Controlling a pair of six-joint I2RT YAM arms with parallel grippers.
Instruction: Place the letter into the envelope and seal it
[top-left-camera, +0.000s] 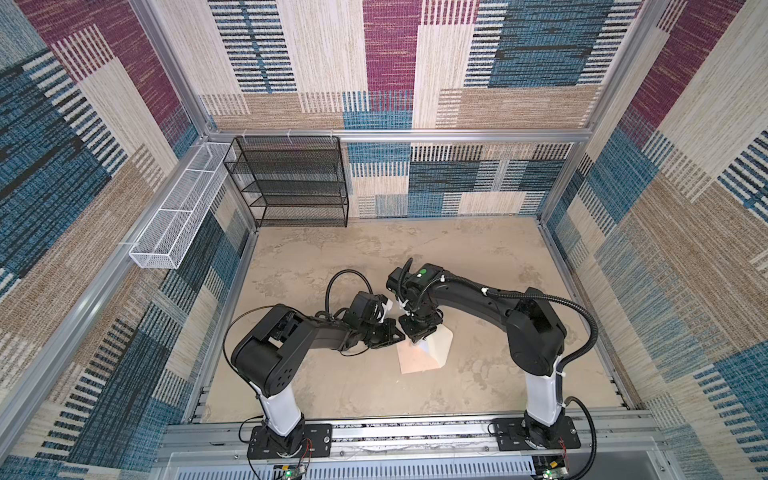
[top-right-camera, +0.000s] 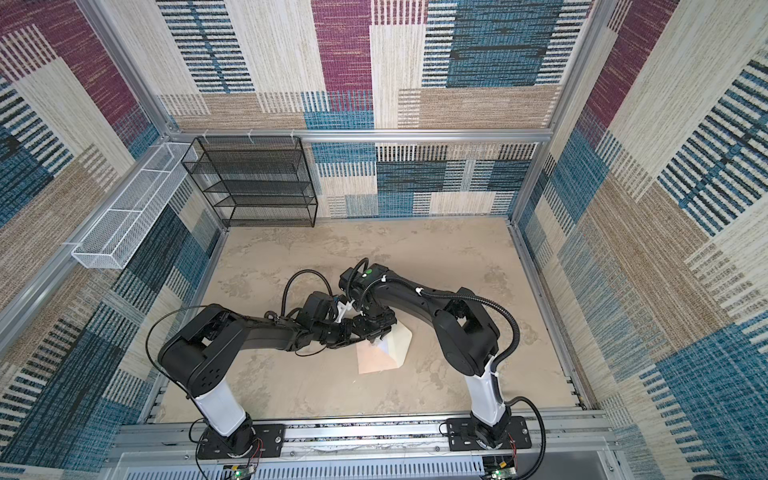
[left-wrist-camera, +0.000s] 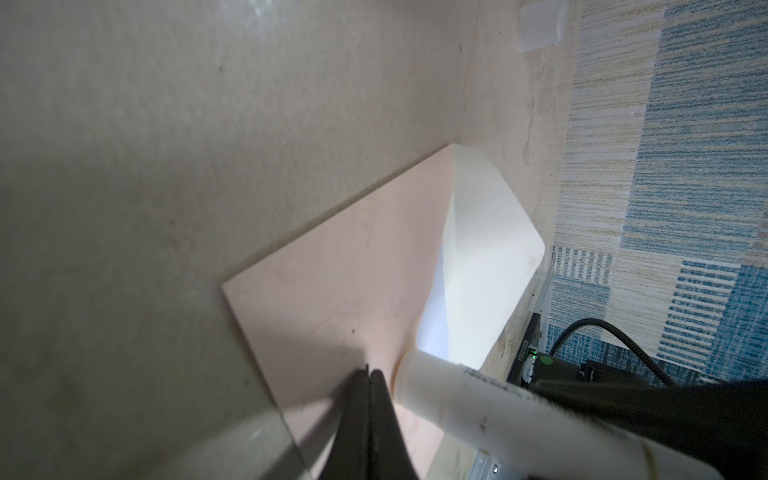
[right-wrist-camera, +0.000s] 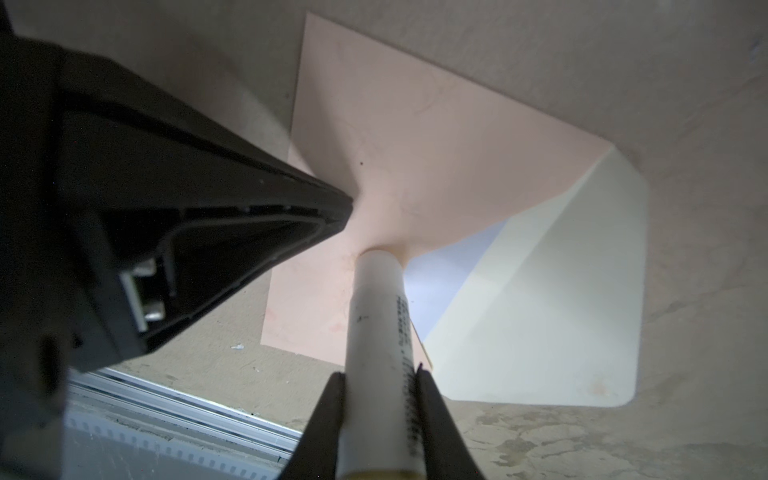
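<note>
Shut and empty, left pincer (left-wrist-camera: 368, 372); tube (right-wrist-camera: 376, 324) clamped, right pincer (right-wrist-camera: 380, 374).

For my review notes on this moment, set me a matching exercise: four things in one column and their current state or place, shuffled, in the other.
Things:
1. left gripper
2. right gripper
3. envelope
4. black mesh shelf

States or places:
A. shut on the white tube
B. standing against the back wall
C. shut, holding nothing
D. lying flat, flap open, cream inside showing

Pairs: 1-C, 2-A, 3-D, 4-B
</note>
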